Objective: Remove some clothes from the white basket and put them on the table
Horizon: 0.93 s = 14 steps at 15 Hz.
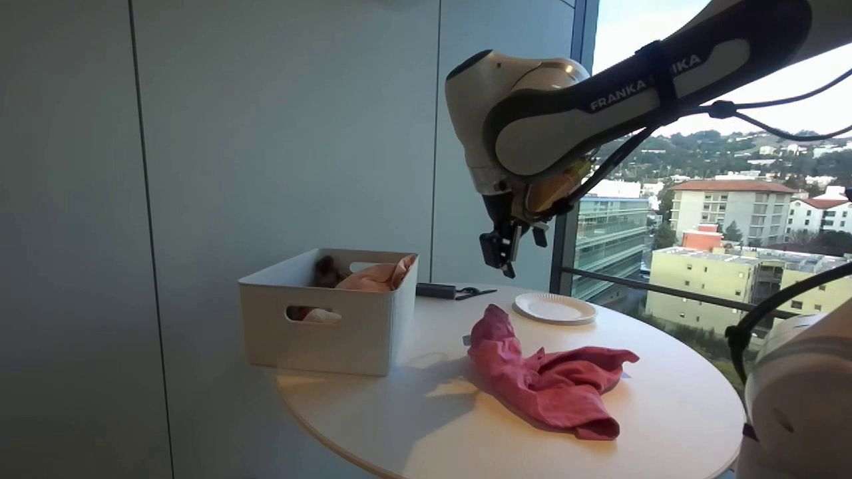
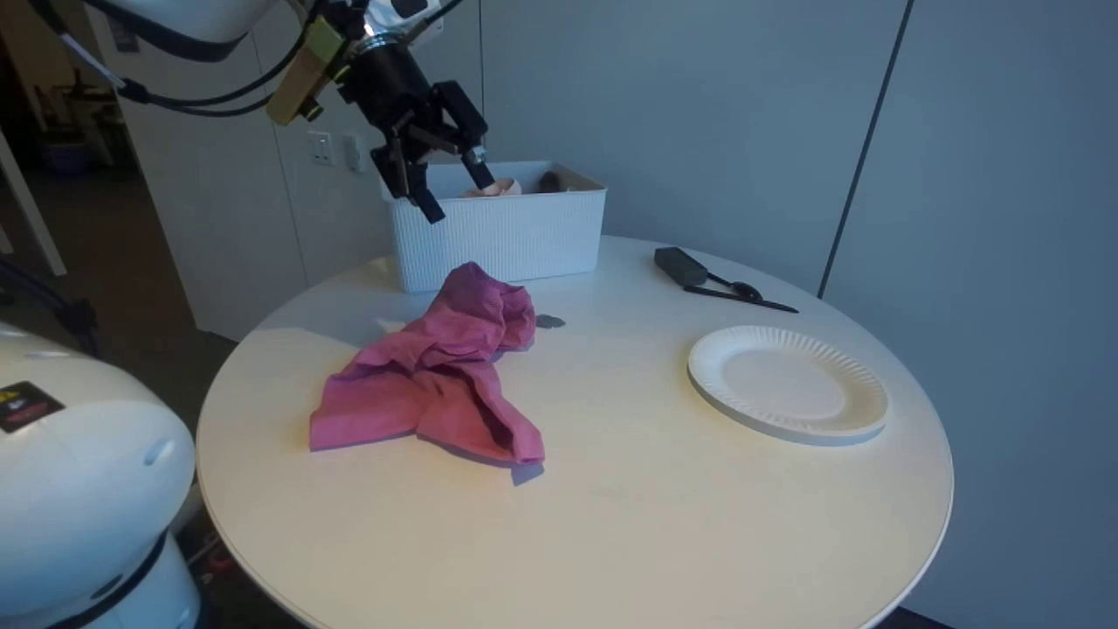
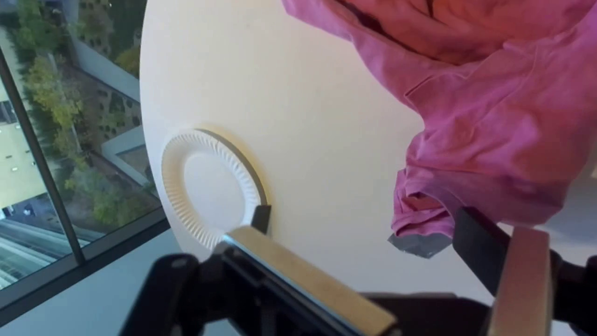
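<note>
- Pincer (image 2: 460,201) hanging in the air over the table (image 2: 629,515), its two fingers (image 3: 522,280) spread apart with a plain gap between the tips, both clear of the garment below.
- Pink garment (image 2: 428,384), out of the basket and lying crumpled on the tabletop, one end bunched up higher than the rest.
- White basket (image 1: 319,346) upright near the table's edge. I can see a peach-coloured cloth (image 1: 373,278) heaped inside it, up by the rim, and next to that a dark brown lump (image 1: 326,271) I cannot name from here.
- Through the basket's handle hole, something pale (image 1: 323,316) shows.
- Grey patch (image 2: 548,321) on the table just beside the garment; what it is, I can't tell.
- White paper plate (image 2: 790,384) lying face up, well apart from the garment.
- Dark oblong block (image 2: 681,266) between basket and plate, with a dark spoon (image 2: 745,290) and a slim dark piece (image 2: 776,306) beside it.
- Robot arm (image 1: 566,140) reaching in above it all, next to the window (image 1: 725,159).
</note>
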{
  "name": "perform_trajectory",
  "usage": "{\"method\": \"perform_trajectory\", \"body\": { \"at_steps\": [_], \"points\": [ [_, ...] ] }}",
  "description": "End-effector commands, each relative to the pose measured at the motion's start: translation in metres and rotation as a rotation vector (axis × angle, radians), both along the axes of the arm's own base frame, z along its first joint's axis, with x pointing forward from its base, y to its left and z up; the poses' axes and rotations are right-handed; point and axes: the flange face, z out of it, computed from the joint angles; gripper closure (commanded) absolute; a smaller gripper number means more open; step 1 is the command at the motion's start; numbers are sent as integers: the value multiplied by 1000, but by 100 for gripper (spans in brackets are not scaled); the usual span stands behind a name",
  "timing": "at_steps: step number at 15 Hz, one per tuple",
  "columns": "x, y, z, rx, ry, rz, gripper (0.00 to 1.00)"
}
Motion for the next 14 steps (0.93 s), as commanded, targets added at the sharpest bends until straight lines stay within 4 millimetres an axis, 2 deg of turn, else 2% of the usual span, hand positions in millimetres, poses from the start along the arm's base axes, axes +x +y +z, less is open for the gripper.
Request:
{"method": "perform_trajectory", "body": {
  "at_steps": [1,11,14],
  "points": [
    [22,8,28,-60,-105,161,0],
    [142,58,68,-45,-322,687,0],
    [183,60,65,41,-373,812,0]
  ]
}}
